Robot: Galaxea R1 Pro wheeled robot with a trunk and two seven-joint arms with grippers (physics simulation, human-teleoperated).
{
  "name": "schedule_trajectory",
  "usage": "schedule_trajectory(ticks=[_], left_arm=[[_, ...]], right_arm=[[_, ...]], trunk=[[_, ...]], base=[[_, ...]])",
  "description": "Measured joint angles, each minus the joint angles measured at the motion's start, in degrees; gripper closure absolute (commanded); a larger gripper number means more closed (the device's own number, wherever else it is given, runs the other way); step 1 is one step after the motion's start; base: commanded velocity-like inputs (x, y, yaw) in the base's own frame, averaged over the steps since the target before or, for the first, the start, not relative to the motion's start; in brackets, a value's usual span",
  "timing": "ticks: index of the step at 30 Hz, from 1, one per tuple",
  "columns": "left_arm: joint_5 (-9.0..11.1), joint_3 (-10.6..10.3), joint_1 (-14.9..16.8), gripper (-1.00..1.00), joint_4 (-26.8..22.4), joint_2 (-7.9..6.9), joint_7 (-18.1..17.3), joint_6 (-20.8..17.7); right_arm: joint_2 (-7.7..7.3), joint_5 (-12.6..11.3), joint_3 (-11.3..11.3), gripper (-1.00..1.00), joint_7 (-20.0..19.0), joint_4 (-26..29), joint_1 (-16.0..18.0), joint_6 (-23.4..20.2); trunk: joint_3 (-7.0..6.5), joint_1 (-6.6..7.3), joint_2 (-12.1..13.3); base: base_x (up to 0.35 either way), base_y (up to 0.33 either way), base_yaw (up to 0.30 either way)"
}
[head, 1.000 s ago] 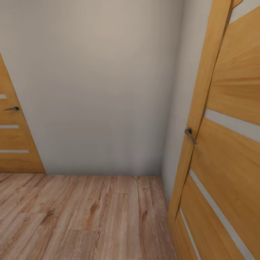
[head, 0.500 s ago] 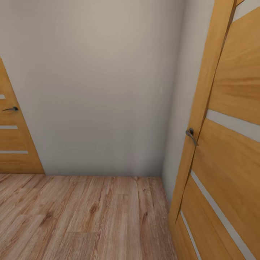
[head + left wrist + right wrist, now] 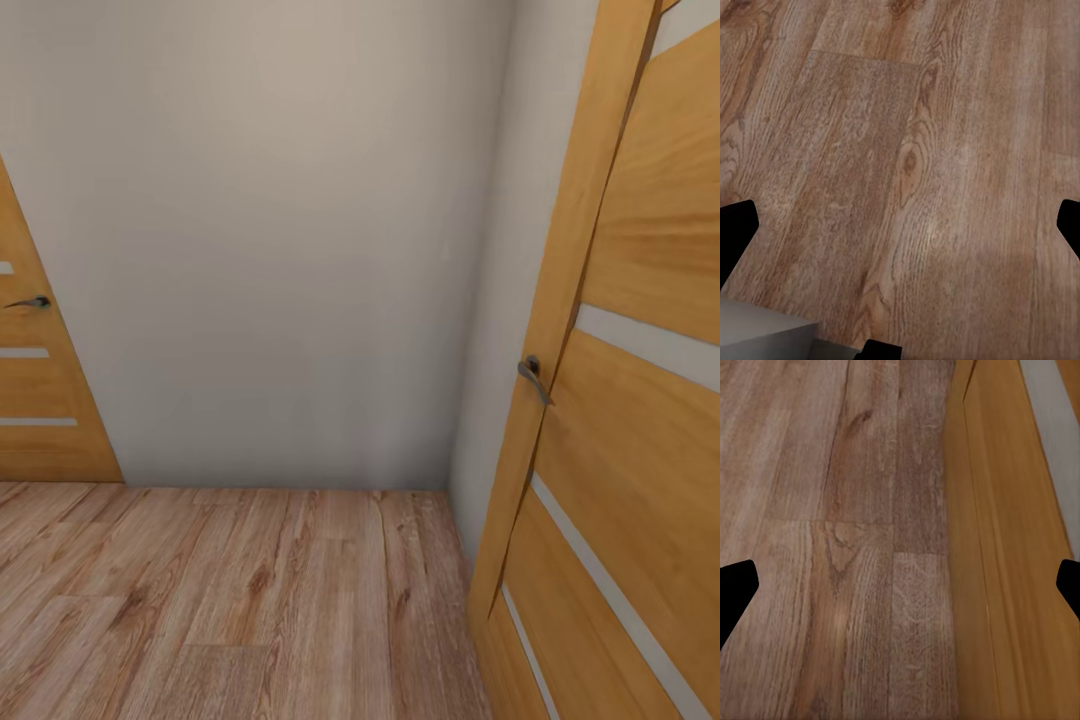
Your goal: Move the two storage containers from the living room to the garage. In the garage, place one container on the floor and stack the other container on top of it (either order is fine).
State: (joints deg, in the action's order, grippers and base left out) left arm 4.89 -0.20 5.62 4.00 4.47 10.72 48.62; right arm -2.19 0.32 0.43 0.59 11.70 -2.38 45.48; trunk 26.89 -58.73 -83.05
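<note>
Wooden door sits slightly further right than before; both tools gape wide, gripping nothing.

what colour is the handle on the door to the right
Dark grey metal: the handle sits on the orange-brown wooden door, best seen in the head view.

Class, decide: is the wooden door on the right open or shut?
Shut: the door on the right stands in line with the wall, its handle near the left edge.

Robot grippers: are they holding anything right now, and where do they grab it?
Nothing is held. The left gripper and the right gripper both have their black fingertips spread wide apart, with bare light wood-plank floor between them.
</note>
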Motion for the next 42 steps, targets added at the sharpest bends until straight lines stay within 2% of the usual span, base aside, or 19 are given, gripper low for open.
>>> schedule_trajectory(ticks=[21,28,42], left_arm=[[-0.01,0.0,0.0,-1.0,0.0,0.0,-0.09,0.0],[-0.01,-0.09,0.0,-1.0,0.0,0.0,-0.16,0.0],[-0.01,-0.03,0.0,-1.0,0.0,0.0,-0.09,0.0]], right_arm=[[0.0,0.0,0.05,-1.0,-0.03,-0.03,-0.02,-0.24],[0.0,0.01,0.05,-1.0,-0.03,-0.03,-0.04,-0.25],[0.0,0.0,0.05,-1.0,-0.03,-0.03,-0.01,-0.26]], trunk=[[0.0,0.0,0.0],[0.0,0.02,0.0],[0.0,0.01,0.0]], base=[[0.025,-0.009,0.0],[0.188,0.0,0.0],[0.036,0.0,0.0]])
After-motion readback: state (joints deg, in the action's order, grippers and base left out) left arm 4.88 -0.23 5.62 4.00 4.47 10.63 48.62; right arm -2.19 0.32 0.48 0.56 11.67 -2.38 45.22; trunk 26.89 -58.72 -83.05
